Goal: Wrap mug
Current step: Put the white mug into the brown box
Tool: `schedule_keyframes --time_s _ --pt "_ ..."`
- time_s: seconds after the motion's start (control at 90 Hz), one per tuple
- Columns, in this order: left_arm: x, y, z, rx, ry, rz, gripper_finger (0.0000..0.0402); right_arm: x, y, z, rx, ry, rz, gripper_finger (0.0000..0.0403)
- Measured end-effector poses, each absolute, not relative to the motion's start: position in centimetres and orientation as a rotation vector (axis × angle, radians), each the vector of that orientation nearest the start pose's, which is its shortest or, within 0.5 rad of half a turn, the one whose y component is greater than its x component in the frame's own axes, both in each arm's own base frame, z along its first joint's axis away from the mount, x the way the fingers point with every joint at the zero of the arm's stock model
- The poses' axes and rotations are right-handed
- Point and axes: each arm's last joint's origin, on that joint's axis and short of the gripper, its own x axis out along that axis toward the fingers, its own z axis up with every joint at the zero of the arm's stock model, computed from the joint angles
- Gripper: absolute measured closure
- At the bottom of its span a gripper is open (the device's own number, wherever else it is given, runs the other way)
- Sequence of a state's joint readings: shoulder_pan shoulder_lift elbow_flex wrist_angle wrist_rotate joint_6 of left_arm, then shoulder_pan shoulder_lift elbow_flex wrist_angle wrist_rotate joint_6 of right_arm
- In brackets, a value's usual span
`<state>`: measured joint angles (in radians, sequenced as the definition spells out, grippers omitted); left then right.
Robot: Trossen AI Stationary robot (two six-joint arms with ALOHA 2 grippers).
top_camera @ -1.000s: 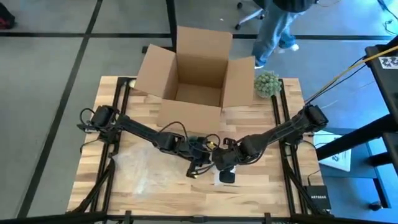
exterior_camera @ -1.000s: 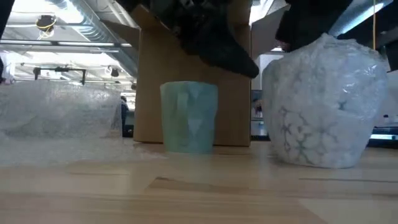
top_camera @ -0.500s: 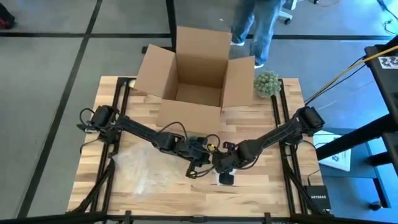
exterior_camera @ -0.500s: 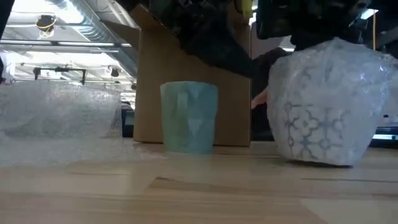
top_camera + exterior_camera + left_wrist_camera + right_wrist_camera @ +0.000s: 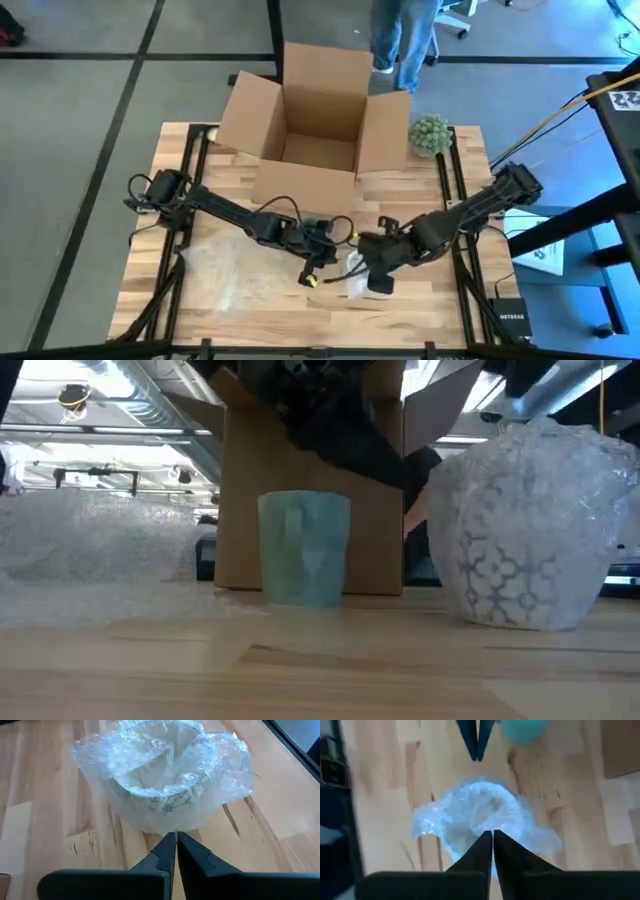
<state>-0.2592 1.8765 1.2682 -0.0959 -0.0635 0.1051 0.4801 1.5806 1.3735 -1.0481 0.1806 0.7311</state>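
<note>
The mug, patterned and wrapped in clear bubble wrap (image 5: pixel 528 530) (image 5: pixel 160 775) (image 5: pixel 354 278), stands on its base near the table's front middle. The wrap's upper edge is folded into its mouth. My left gripper (image 5: pixel 176 839) (image 5: pixel 476 755) is shut, its tips just short of the wrap on the mug's left side. My right gripper (image 5: pixel 492 836) (image 5: pixel 372 276) is shut, its tips over the wrap's edge on the mug's right side. A teal cup (image 5: pixel 304 548) (image 5: pixel 522 729) stands upright behind the left gripper. My right gripper's shut fingertips (image 5: pixel 485 842) lie over the wrap's near edge (image 5: pixel 455 845), slanting down from the table's right side. I cannot tell whether they touch it. My left gripper touches nothing; bare wood shows between its tips and the wrap.
An open cardboard box (image 5: pixel 318 115) stands at the table's far middle, with a green ball-shaped plant (image 5: pixel 430 135) to its right. A loose bubble wrap sheet (image 5: pixel 220 272) (image 5: pixel 90 550) lies at the front left. A person's legs (image 5: pixel 405 30) show beyond the table.
My right gripper has drawn back toward the table's right edge and risen off the top of the wrapped mug, which now shows more in the high view. The mug stays standing in place.
</note>
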Motion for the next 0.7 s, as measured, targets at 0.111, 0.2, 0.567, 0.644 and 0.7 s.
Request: schedule_keyframes --time_s 0.111,0.2,0.567,0.644,0.7 --pt "39.5 -10.3 20.2 0.219 0.686 -0.226 0.0402 27.0 13.2 27.0 0.214 1.211 -0.25 0.0338" --pt "39.5 -10.3 20.2 0.211 0.686 -0.223 0.0402 26.9 13.0 26.0 0.196 1.194 -0.277 0.0288" --pt "39.5 -10.3 20.2 0.178 0.69 -0.211 0.0402 27.4 12.9 24.2 0.263 1.177 -0.301 0.0168" --pt "39.5 -10.3 20.2 0.178 0.689 -0.212 0.0402 27.3 12.8 23.3 0.27 1.195 -0.33 0.0167" --pt "39.5 -10.3 20.2 0.177 0.689 -0.212 0.0402 27.0 12.5 22.2 0.274 1.213 -0.363 0.0169"
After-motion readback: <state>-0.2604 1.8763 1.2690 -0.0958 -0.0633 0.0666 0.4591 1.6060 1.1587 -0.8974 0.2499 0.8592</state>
